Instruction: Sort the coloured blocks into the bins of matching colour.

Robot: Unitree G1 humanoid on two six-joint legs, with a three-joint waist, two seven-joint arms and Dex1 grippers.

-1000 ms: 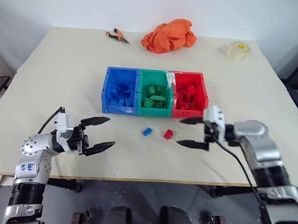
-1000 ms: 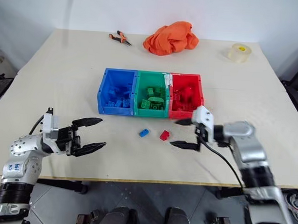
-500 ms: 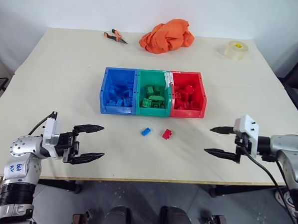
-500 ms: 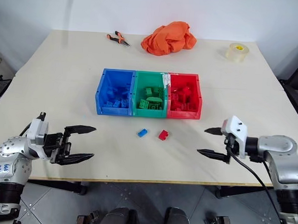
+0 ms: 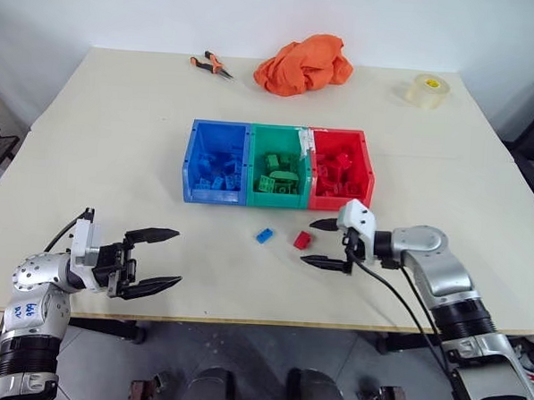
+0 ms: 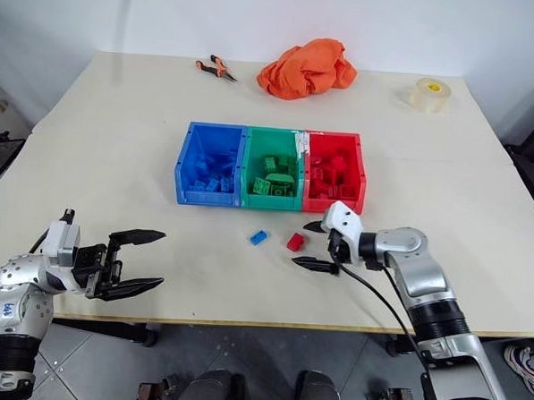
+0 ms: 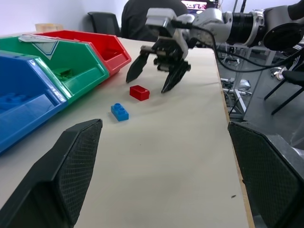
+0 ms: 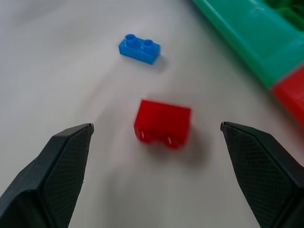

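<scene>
Nearest to us, our left hand (image 5: 152, 261) hangs over the front left edge of the tabletop (image 5: 117, 147), its two black fingers spread wide and holding nothing. On the grey joint behind it we see a white sticker with blue handwriting, too small for us to read.

Our right hand (image 5: 323, 243) sits low over the tabletop, well apart from the left, pointing toward it. Its fingers are also spread wide and empty. Just beyond its fingertips lies the red brick (image 5: 302, 239), not touched; in the right wrist view it lies on its side, its studs facing the camera. A little further left lies the blue brick (image 5: 263, 236), studs up, apart from the red one. Both are loose on the tabletop, just in front of the bins.

Behind them stands the row of three joined bins: the blue bin (image 5: 193, 180) on the left, the green bin (image 5: 275, 200) in the middle, the red bin (image 5: 340, 204) on the right. Each holds a heap of bricks of its own colour; we cannot count them. A pale strip, tape or a label, lies across the rim between green and red; any writing on it is beyond us.

At the far edge lie pliers with orange handles (image 5: 210, 64), a crumpled orange cloth (image 5: 303, 63) and a roll of clear tape (image 5: 426, 90). In the left wrist view a dark chair and a dark figure stand beyond the tabletop, cut off by the frame.
</scene>
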